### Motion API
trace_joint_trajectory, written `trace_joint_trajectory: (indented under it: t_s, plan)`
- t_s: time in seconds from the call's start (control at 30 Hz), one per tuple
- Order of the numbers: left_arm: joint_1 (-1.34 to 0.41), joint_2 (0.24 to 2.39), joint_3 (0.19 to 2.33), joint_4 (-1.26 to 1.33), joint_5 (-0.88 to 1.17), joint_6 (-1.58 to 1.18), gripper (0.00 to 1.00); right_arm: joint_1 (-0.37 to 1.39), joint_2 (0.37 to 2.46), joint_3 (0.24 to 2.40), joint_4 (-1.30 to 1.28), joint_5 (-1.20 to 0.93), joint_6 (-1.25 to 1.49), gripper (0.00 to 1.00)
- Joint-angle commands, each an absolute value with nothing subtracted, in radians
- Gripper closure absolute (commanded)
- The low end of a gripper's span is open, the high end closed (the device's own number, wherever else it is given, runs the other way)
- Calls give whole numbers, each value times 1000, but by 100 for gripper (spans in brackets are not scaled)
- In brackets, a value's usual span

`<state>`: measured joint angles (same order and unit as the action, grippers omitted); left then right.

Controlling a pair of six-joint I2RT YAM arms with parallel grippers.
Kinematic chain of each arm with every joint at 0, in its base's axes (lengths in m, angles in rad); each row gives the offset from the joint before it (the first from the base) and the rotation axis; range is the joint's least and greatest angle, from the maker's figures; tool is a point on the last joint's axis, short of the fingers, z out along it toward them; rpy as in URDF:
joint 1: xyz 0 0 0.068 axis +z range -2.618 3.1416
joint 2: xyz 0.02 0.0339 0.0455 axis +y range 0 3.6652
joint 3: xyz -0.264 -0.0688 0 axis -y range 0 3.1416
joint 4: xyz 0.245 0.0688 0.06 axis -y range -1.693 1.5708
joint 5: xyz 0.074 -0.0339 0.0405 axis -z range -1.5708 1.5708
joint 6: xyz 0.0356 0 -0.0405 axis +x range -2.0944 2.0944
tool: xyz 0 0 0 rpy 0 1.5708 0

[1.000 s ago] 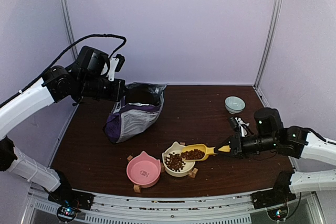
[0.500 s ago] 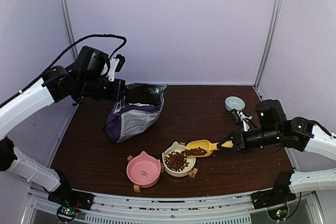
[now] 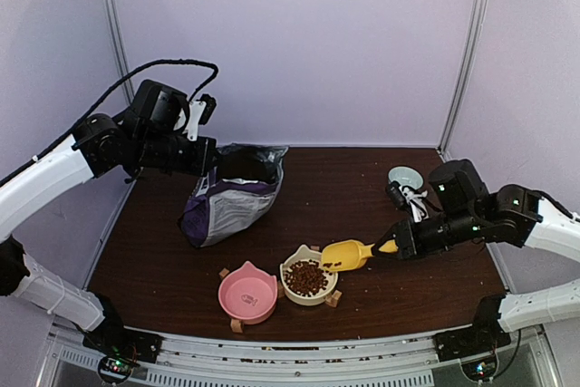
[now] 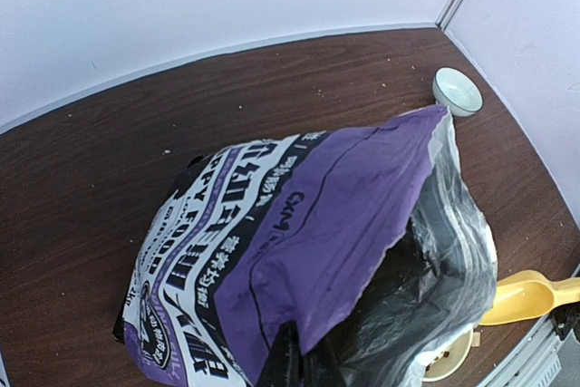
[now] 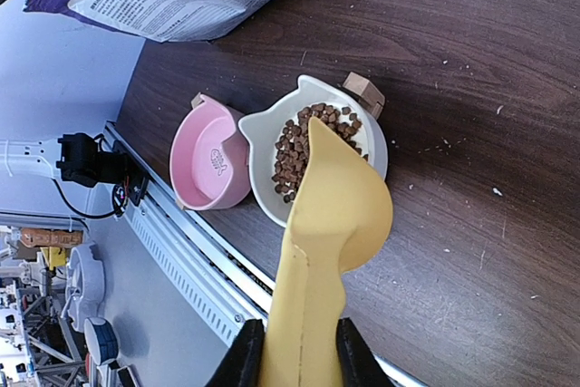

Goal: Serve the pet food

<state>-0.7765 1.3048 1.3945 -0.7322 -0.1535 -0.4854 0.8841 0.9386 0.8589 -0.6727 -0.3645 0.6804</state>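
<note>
Dark-brown kibble [image 3: 307, 276] lies heaped in the cream cat-shaped bowl [image 3: 291, 289], also in the right wrist view [image 5: 299, 140]. My right gripper [image 3: 399, 246] is shut on the handle of the yellow scoop [image 3: 344, 254], which is tilted on its side over that bowl's right rim; the scoop's underside shows in the right wrist view [image 5: 335, 215]. My left gripper [image 3: 201, 159] is shut on the rim of the purple food bag [image 3: 227, 197] and holds its mouth open; its fingertips [image 4: 290, 355] pinch the bag's purple edge [image 4: 308, 242].
A pink cat-shaped bowl [image 3: 246, 294] on wooden feet stands left of the cream bowl. A small pale-blue bowl [image 3: 404, 178] sits at the back right. Crumbs dot the brown table [image 3: 335, 188]. Frame posts and purple walls enclose the back and sides.
My right gripper has risen and rolled the scoop from level onto its side; the kibble in it has dropped into the cream bowl. The left arm and bag have not moved.
</note>
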Motion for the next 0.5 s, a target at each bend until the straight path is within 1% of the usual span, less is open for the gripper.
trace_joint_trajectory:
  t_s: [0.0,0.47]
  plan:
    - [-765,1290,1387,-698,-146,-483,100,925,950,919,-732,-260,621,87]
    - [-765,1274,1374,-698,-143,-483,100,1003,1015,1004,-798,-149,570,88]
